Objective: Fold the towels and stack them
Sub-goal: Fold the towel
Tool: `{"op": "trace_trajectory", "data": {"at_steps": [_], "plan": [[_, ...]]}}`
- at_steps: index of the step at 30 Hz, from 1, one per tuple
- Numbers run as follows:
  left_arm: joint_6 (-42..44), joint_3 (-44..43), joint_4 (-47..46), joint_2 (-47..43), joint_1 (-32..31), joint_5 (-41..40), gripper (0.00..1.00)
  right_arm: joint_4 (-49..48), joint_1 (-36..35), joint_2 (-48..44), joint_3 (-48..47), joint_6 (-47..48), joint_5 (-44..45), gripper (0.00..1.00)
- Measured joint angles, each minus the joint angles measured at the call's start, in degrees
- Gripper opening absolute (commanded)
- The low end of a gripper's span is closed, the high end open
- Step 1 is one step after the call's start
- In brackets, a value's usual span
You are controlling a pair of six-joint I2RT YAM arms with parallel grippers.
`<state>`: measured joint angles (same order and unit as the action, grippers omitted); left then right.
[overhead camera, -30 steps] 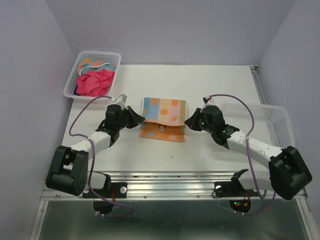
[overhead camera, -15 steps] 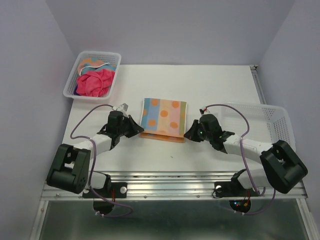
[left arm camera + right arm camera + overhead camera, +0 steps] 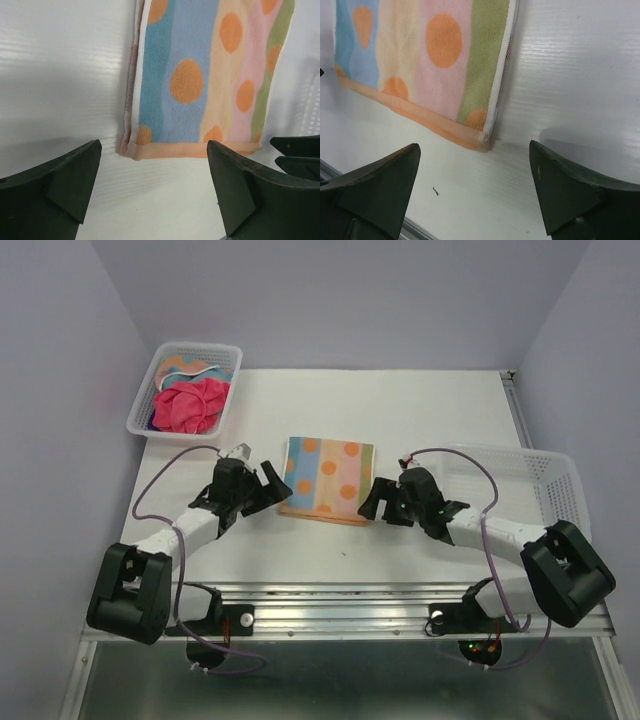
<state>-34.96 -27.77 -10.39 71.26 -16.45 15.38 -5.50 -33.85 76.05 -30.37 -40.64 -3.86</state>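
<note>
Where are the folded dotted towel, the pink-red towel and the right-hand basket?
folded dotted towel (image 3: 326, 476), top view, its middle
pink-red towel (image 3: 190, 405), top view, crumpled middle
right-hand basket (image 3: 553, 478), top view, mesh wall

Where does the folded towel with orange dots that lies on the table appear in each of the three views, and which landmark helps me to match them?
Top external: the folded towel lies near the centre of the picture.
Left wrist: the folded towel fills the upper middle and right.
Right wrist: the folded towel fills the upper left.
Shared landmark: its orange hem, the towel's lower edge in every view.
</note>
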Motion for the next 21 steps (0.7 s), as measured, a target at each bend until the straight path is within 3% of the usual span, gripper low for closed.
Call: {"op": "trace_trajectory", "data": {"at_steps": [4,10,15,21], "plan": [[1.9,-7.6,2.3,3.1,0.0,-1.9,0.99,4.2,0.0,1.0,-5.8,2.3,4.0,1.0],[7.8,-26.0,2.3,19.1,0.1,-1.9,0.99,7.6,0.4,10.3,-21.6,8.2,12.2,1.0],[12.2,-38.4,4.9,31.6,0.1,-1.9,0.99,8.6,4.5,20.4,-31.5,13.0,11.5,0.99],[16.2,-48.3,8.8,41.4,0.1,-2.4,0.84,10.9,11.6,31.9,-39.9,17.2,6.2,0.83]]}}
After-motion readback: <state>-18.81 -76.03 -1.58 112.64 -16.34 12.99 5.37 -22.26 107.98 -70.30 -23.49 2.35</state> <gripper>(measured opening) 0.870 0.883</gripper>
